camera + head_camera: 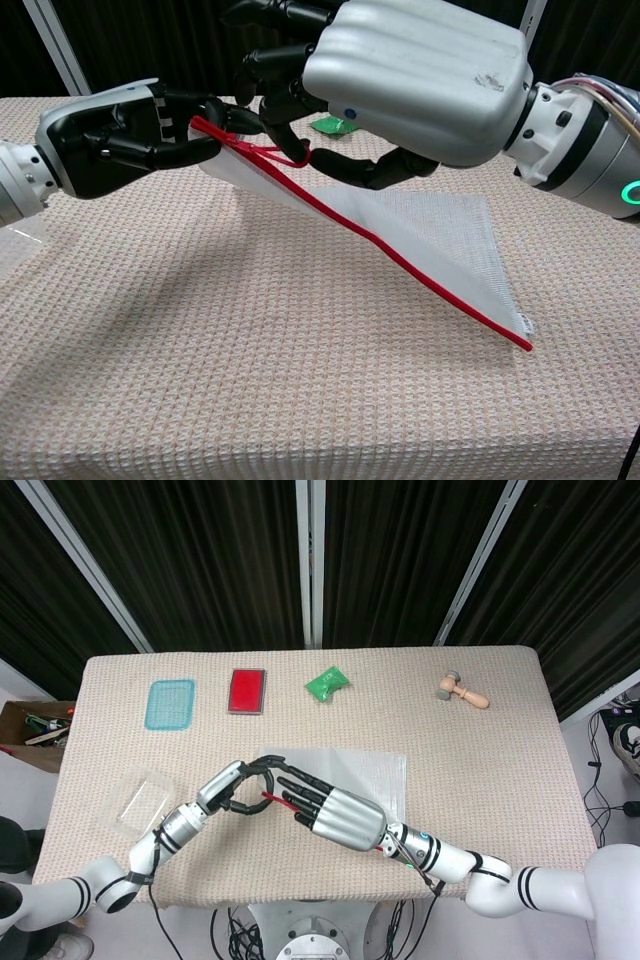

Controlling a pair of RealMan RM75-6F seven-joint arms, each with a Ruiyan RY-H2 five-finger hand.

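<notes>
A white mesh pouch [420, 235] with a red zipper edge [400, 268] is lifted at its left corner, while its far right end rests on the table. My left hand [115, 135] grips that raised corner at the zipper's end. Just right of it, my right hand [405, 80] pinches the red zipper pull [292, 156] between thumb and fingers. In the head view the left hand [235, 783] and right hand [335, 815] meet over the pouch [360, 770] near the table's front.
Along the back of the table lie a blue tray [170, 703], a red box [247, 691], a green packet [326, 684] and a wooden mallet [462, 690]. A clear plastic container [140, 800] sits at the front left. A cardboard box [30, 725] stands off the left edge.
</notes>
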